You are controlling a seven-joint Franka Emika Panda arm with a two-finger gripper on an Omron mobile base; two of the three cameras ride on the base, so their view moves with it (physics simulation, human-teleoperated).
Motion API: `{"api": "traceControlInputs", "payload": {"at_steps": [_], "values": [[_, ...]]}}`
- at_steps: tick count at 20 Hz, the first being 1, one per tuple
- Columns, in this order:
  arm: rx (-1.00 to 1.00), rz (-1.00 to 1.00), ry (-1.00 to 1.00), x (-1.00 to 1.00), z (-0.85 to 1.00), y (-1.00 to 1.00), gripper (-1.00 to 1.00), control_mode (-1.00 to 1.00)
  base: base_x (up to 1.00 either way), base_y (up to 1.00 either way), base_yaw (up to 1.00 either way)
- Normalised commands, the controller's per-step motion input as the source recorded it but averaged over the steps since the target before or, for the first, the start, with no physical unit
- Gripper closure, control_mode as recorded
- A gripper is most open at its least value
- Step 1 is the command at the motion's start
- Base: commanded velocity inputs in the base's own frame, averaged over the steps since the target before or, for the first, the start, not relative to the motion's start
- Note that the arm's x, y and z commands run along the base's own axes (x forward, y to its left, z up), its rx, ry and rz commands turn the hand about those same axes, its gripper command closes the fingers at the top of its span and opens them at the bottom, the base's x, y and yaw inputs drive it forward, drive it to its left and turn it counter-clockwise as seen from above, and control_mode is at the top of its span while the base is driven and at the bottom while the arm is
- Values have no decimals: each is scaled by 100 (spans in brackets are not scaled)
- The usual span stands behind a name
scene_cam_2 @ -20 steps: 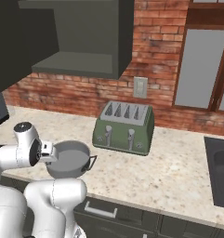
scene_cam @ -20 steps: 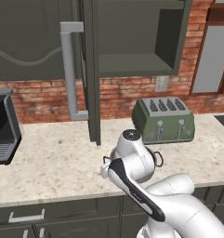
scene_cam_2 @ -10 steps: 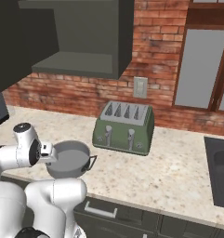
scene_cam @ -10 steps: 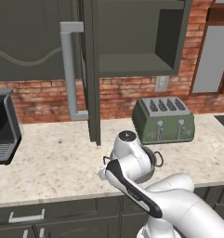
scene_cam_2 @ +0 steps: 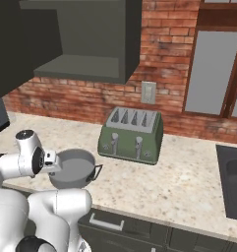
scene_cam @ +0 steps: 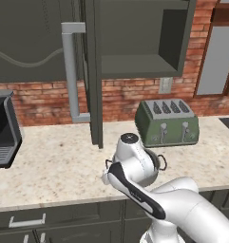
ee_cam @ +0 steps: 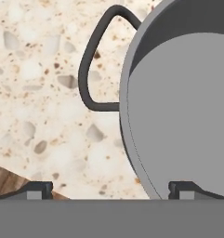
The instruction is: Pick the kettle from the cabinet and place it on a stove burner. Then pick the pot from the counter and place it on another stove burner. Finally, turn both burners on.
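Observation:
The pot [ee_cam: 178, 107] is a wide grey metal pot with loop side handles, standing on the beige speckled counter [scene_cam: 54, 166] in front of the toaster. In the hand view my gripper [ee_cam: 113, 189] is open and straddles its near rim beside one loop handle [ee_cam: 92, 69]. One fingertip [ee_cam: 39, 188] is over the counter and the other is over the pot's inside. In the right base view the gripper [scene_cam_2: 53, 162] hangs at the pot's [scene_cam_2: 73, 167] left rim. The cabinet [scene_cam: 135, 42] stands open, its door handle [scene_cam: 71, 71] at the left. The kettle is out of view.
A green toaster [scene_cam: 168, 121] stands just behind the pot. A black coffee machine [scene_cam: 2, 128] sits at the far left of the counter. A dark sink lies at the right end. The open cabinet door hangs above the counter, left of the arm.
The wrist has edged very slightly to the left over the pot. The jaws stay open and the pot has not moved.

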Motion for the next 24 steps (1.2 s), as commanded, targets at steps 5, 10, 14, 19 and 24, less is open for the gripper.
{"api": "traceControlInputs", "payload": {"at_steps": [5, 10, 14, 19, 24], "values": [[0, 3, 0, 0, -23, -7, -100, -100, 0, 0, 0], [0, 3, 0, 6, -22, -9, -100, -100, 0, 0, 0], [0, 3, 0, 11, -22, -12, -100, -100, 0, 0, 0], [0, 2, 0, 19, -20, -17, -100, -100, 0, 0, 0], [0, 3, 0, 11, -22, -13, -100, -100, 0, 0, 0]]}}
